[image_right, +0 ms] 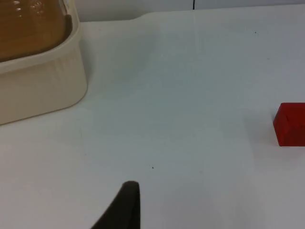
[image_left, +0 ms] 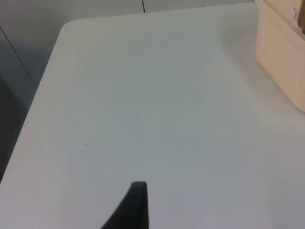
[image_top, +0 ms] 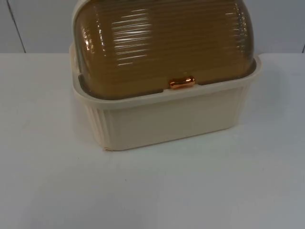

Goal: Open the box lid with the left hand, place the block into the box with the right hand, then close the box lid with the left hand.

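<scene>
The white table top is nearest the top camera, bare in front of the bread box. The box is a cream, ribbed plastic container. Its amber translucent roll-top lid is down over the opening, and a copper-coloured handle sits at the lid's front edge, just above the box rim.

Left gripper: one black fingertip hangs over bare table. A cream corner of the bread box stands ahead of it and off to one side, well apart from the fingertip. Nothing lies between the fingertip and the box. How far this gripper is spread cannot be told, and no object is seen in its hold.

Right gripper: one black fingertip hangs over bare table. The bread box with its amber lid stands ahead of it on one side. The red block rests on the table on the opposite side, well apart from both the box and the fingertip. The spread of this gripper cannot be told either, and it has hold of nothing visible.

The grey partition wall stands behind the box.
</scene>
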{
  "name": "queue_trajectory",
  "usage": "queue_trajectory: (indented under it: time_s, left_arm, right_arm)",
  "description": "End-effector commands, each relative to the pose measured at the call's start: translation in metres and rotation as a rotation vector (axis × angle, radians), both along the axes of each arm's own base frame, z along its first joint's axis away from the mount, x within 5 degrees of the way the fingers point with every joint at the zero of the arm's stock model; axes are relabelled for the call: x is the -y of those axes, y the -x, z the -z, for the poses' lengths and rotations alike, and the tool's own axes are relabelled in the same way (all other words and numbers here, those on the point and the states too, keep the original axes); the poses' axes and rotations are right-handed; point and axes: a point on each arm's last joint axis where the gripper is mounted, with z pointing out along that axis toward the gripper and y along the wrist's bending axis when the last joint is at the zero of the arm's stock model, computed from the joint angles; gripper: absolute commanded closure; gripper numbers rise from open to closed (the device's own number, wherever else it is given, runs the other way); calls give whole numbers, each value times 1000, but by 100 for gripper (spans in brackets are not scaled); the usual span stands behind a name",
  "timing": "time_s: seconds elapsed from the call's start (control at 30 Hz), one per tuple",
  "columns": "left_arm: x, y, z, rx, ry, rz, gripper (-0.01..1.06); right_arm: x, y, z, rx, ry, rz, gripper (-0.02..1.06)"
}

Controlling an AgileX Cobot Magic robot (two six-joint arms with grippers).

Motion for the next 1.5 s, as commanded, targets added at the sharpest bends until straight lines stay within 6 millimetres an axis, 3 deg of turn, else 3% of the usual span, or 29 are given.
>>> queue_trajectory:
  time_s: [0.0,1.27,1.37,1.47]
  left_arm:
    - [0,0,0,11,-1,4,1]
    - [-5,-2,-1,-7,22,-78,1]
    - [-2,-15,-19,-43,50,-57,1]
    - [-3,-30,-56,66,36,-64,1]
  right_arm:
    - [0,0,-1,11,-2,6,0]
    - [4,2,-4,7,6,47,0]
    - [4,-6,-24,-17,3,53,0]
    - [7,-14,-56,42,31,68,0]
